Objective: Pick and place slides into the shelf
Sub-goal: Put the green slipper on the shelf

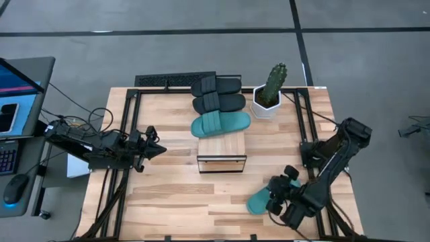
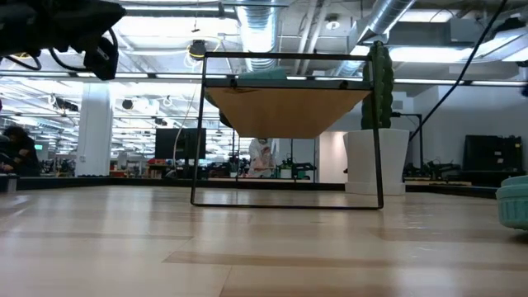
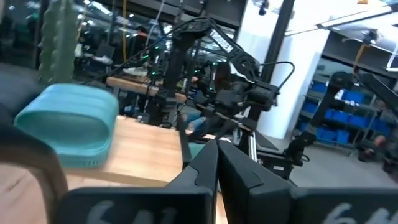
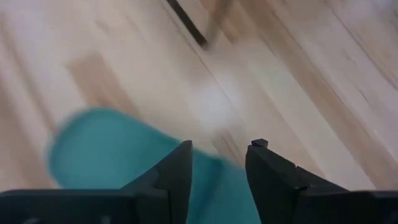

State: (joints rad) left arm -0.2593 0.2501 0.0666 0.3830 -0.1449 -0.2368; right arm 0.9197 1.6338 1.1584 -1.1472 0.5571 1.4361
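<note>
Three slides lie across the shelf [image 1: 222, 146]: two black [image 1: 216, 87] [image 1: 220, 103] and one teal [image 1: 220, 124], which also shows in the left wrist view [image 3: 68, 124]. The other teal slide [image 1: 257, 200] lies flat on the table near its front right, and at the low view's right edge [image 2: 516, 202]. My right gripper [image 1: 274, 195] is open above the middle of it, with the teal rubber [image 4: 112, 149] showing under and between its fingers. My left gripper [image 1: 160, 149] is shut and hovers left of the shelf, pointing at it [image 3: 217, 149]. My right gripper comes at the teal slide on the table from above, slanting down, fingers over its middle part. I cannot tell whether the fingers touch it. The slide lies flat on the table.
A cactus in a white pot [image 1: 269, 97] stands right of the shelf. Black frame rails [image 1: 124, 134] run along the table's left and right sides. Bare wood lies in front of the shelf [image 1: 201, 202]. A desk with a laptop [image 1: 17, 94] is beyond the left edge.
</note>
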